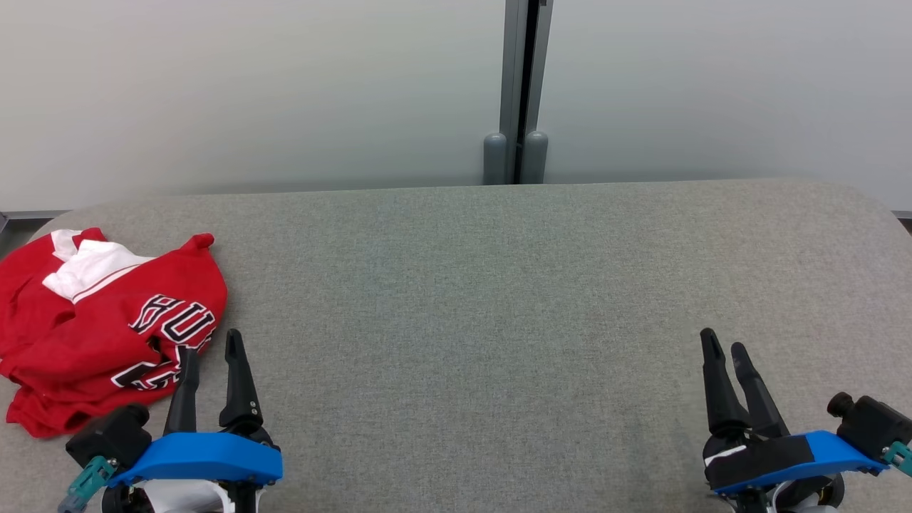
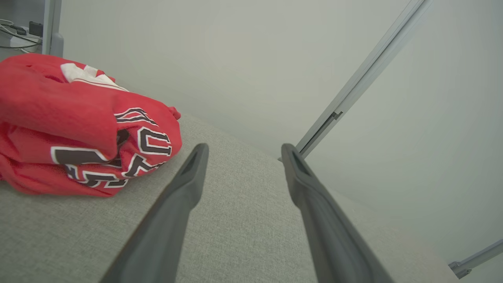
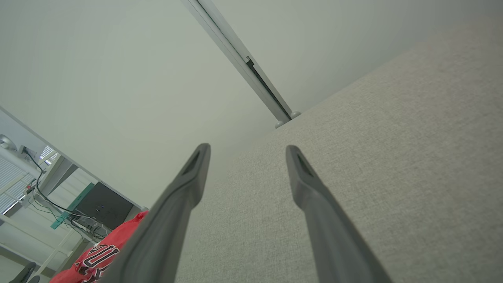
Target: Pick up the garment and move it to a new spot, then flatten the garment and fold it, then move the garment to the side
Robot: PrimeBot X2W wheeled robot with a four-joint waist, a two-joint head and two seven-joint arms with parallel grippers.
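Left pincer (image 1: 211, 344) and right pincer (image 1: 722, 340) are gaping wide, gripping nothing; the crumpled red garment (image 1: 92, 335) is lying at the left end of the gray desk (image 1: 499, 320), just beside the left pincer.

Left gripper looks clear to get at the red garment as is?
Probably yes. The left gripper is open and sits right beside the crumpled red garment, just off its near edge, and nothing lies between them on the grey surface.

Grey fabric surface (image 1: 499, 299), pale partition wall (image 1: 249, 92), grey metal post (image 1: 519, 85)
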